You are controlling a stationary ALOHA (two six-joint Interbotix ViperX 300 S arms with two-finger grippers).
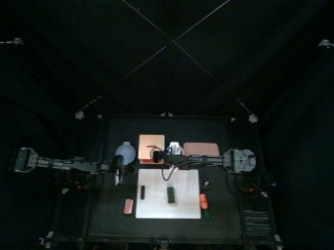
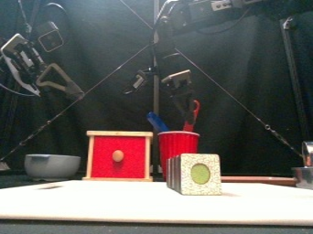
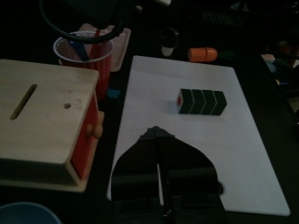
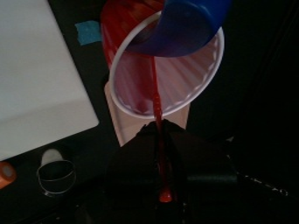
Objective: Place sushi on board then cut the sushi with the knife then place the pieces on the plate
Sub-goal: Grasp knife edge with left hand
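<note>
- Step in hand: fetching the knife. The dark green toy sushi roll (image 2: 196,174) is already on the white cutting board (image 2: 86,206), uncut, blocks together.
- The right gripper (image 4: 153,127) is over the red plastic cup (image 2: 178,148). Its jaws look pinched onto the thin red toy knife (image 4: 153,98), which runs from the cup up between them, gap almost nil.
- The knife's lower end is inside the cup, beside the blue toy knife (image 2: 156,121), which is not gripped.
- The left gripper (image 3: 158,136) has its jaws closed together and holds nothing. It hangs over one end of the board, with the sushi ahead of the tips and well apart from them.
- The sushi is well apart from the right jaws too. The cup stands behind the board.
- Next move, as I judge it: lift the red knife straight up clear of the rim without tipping the cup or dragging the blue knife out. Then carry it forward and line the blade up over a seam between blocks.
- The flat pink tray (image 1: 200,148) sits behind the board, with no pieces on it yet.
</note>
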